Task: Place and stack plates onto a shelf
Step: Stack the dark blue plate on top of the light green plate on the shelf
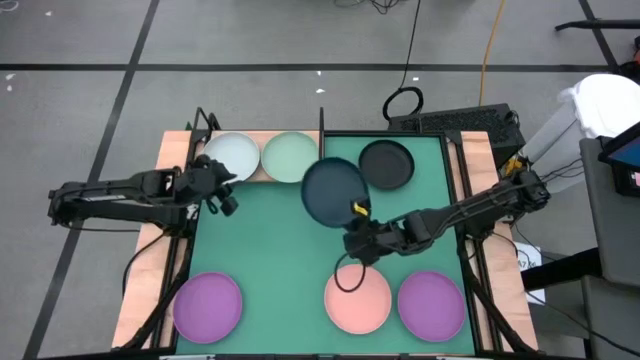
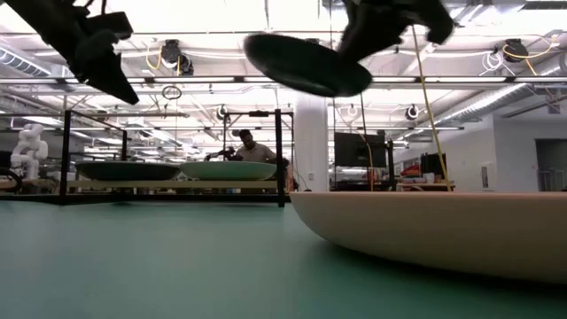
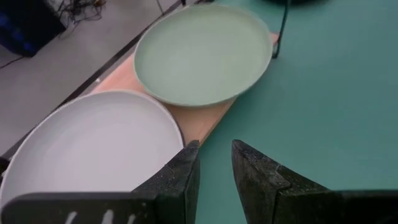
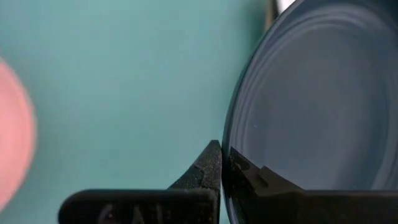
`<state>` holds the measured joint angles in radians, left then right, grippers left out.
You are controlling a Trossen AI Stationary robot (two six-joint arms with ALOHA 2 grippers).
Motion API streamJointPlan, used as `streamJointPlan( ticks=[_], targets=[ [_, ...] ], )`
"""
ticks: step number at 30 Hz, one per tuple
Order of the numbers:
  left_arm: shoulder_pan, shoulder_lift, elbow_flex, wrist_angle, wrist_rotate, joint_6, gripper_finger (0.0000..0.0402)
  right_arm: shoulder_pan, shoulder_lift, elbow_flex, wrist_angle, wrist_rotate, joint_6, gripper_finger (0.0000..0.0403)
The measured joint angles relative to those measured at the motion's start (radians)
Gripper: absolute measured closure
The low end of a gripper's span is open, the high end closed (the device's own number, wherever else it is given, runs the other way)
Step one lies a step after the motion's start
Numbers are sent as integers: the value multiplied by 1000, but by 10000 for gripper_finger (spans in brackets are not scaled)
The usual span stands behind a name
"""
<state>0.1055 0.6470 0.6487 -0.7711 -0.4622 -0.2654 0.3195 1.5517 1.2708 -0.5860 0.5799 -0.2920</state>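
Note:
My right gripper (image 1: 357,220) is shut on a dark teal plate (image 1: 333,190), which it holds in the air over the green mat, just right of the shelf. The shelf (image 1: 260,178) is a light wooden board at the mat's far left. On it rest a white-blue plate (image 1: 231,155) and a pale green plate (image 1: 290,156), side by side. My left gripper (image 1: 218,190) hovers open and empty at the shelf's near edge, by the white-blue plate (image 3: 93,146). A black plate (image 1: 386,163), a pink plate (image 1: 357,298) and two purple plates (image 1: 208,307) (image 1: 432,305) lie on the mat. My right gripper pinches the dark teal plate by its rim (image 4: 229,149), on the side facing the table's near right. One finger (image 4: 208,168) is outside the rim and the other lies on the inner face. The plate (image 2: 306,64) is lifted clear and tilted.
The shelf's black upright posts (image 2: 280,155) stand at its corners, one just left of the held plate. The pink plate (image 2: 443,226) lies on the mat below my right arm. Bare green mat (image 1: 270,250) stretches between the two arms. A person sits far back in the room.

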Motion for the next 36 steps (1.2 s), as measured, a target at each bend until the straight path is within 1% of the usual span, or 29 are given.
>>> streamJointPlan(
  ticks=[4,14,15,18,20,25,27,30,34,36],
  targets=[
    [-27,-28,0,0,0,1,302,-30,0,0,130,13,-126,403],
    [-75,-27,0,14,0,5,302,-120,0,0,402,-9,-410,403],
    [-77,-28,0,16,0,5,302,-132,0,0,425,-28,-427,403],
    [-80,-27,0,18,0,6,302,-173,0,0,506,-141,-455,403],
    [-80,-28,0,20,0,8,302,-200,1,0,558,-195,-478,403],
    [-80,-28,0,22,0,9,302,-273,30,0,697,-286,-530,403],
    [-79,-27,0,35,0,22,302,-312,48,0,776,-375,-528,403],
    [-79,-28,0,61,0,36,302,-362,80,0,870,-473,-505,403],
    [-80,-28,0,70,0,51,302,-402,133,0,969,-519,-495,403],
    [-79,-27,0,70,0,57,302,-423,152,0,1007,-562,-478,403]
  ],
)
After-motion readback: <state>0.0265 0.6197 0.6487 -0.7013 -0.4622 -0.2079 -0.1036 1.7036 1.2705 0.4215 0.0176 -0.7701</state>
